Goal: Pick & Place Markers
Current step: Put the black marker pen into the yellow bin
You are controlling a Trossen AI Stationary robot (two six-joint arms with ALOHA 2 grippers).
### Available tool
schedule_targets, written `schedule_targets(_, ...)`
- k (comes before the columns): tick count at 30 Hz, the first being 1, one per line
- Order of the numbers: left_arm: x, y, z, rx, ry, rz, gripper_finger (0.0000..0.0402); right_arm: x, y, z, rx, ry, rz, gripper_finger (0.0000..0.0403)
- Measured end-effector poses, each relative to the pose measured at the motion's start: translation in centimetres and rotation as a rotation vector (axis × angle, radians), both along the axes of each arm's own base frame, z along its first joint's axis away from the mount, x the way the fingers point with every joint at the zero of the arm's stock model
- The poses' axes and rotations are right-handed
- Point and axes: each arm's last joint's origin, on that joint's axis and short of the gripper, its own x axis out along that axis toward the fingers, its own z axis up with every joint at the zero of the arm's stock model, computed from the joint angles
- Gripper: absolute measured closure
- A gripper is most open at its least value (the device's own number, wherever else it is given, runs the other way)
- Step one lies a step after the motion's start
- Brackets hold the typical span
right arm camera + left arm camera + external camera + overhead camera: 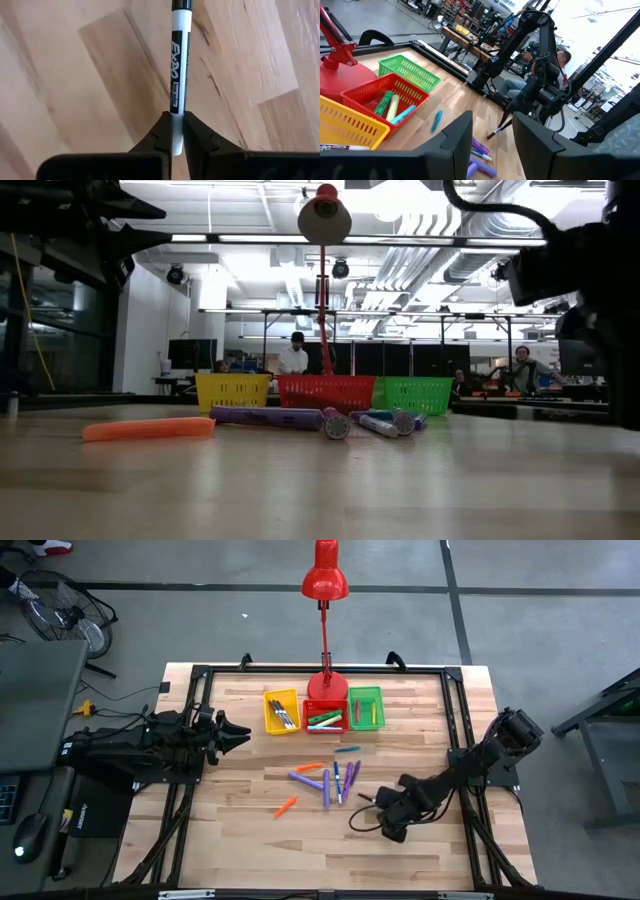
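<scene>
Right, I have the right gripper [176, 131] clenched on a white marker [179, 65] with a black cap, pinched at its tail end so the barrel sticks straight out over the bare wood. In the high view that gripper [385, 812] sits low at the table's right front, just beside the loose markers [328, 782] scattered mid-table. I judge this the pick step, grasp made; next I need to lift and carry toward the bins [322, 711] by the lamp [325, 620], where similar black-capped markers lie in the yellow bin [272, 720]. The hold is at the very end, so the barrel may swing. The left gripper [492, 145] waits at the table's left edge, fingers parted, holding nothing.
</scene>
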Motion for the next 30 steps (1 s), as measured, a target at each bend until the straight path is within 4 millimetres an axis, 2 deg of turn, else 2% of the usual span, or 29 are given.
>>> schedule_targets(12, 0.0, 0.0, 0.0, -0.013, -0.002, 0.002, 0.0263, 0.6, -2.0, 2.9, -0.002, -0.152, -0.059, 0.0388)
schedule_targets(25, 0.1, 0.1, 0.1, -0.019, -0.006, 0.021, 0.0263, 3.9, -6.6, 7.3, -0.05, -0.548, -0.09, 0.0388)
schedule_targets(30, 1.0, 0.1, 0.2, -0.019, -0.005, 0.016, 0.0263, 5.2, -8.2, 8.4, -0.096, -0.685, -0.084, 0.0388)
